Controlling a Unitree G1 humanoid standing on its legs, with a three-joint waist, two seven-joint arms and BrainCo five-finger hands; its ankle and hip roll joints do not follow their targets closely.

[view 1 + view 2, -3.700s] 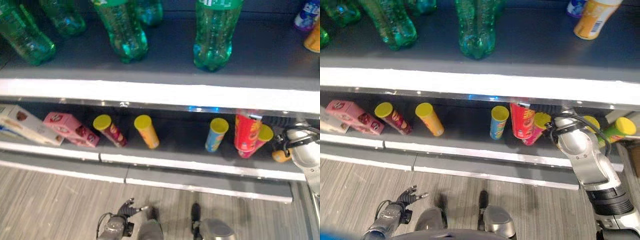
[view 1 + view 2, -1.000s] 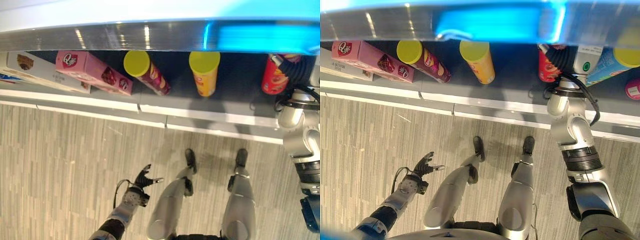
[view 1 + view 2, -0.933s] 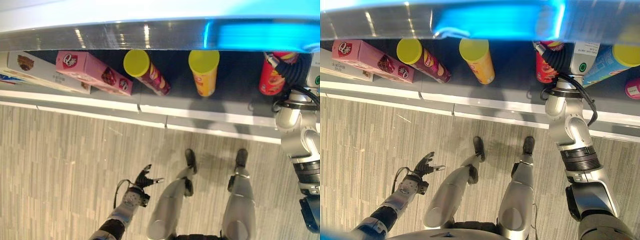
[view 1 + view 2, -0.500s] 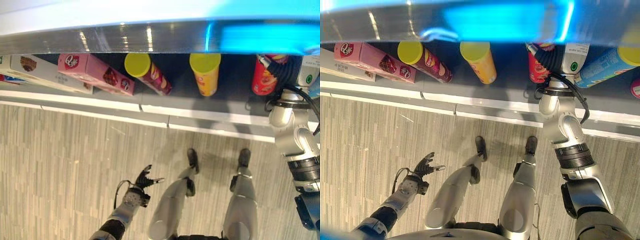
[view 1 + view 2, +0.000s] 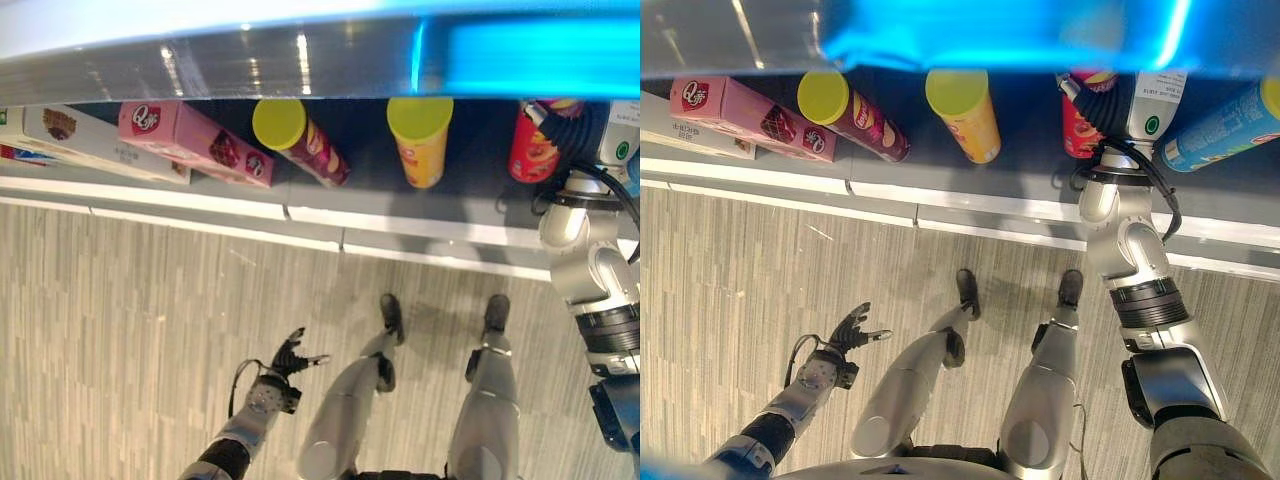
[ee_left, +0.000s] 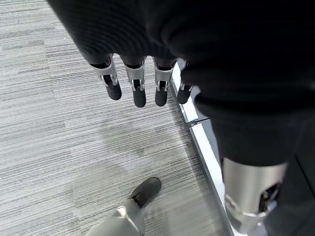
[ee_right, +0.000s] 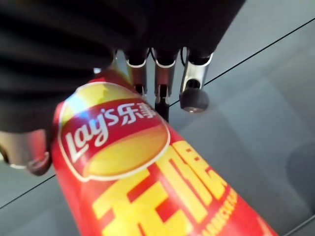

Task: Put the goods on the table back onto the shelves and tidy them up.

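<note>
Right hand (image 7: 147,73) curled round the red can (image 7: 147,177) on the shelf (image 5: 1020,180); careless release could topple it onto the blue can (image 5: 1220,130) beside it.

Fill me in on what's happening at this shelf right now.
The robot's right hand is reaching into the bottom shelf with its fingers round a red chip can, which stands to the right of a yellow can and a dark red can standing upright. The left hand hangs open over the floor, holding nothing.
</note>
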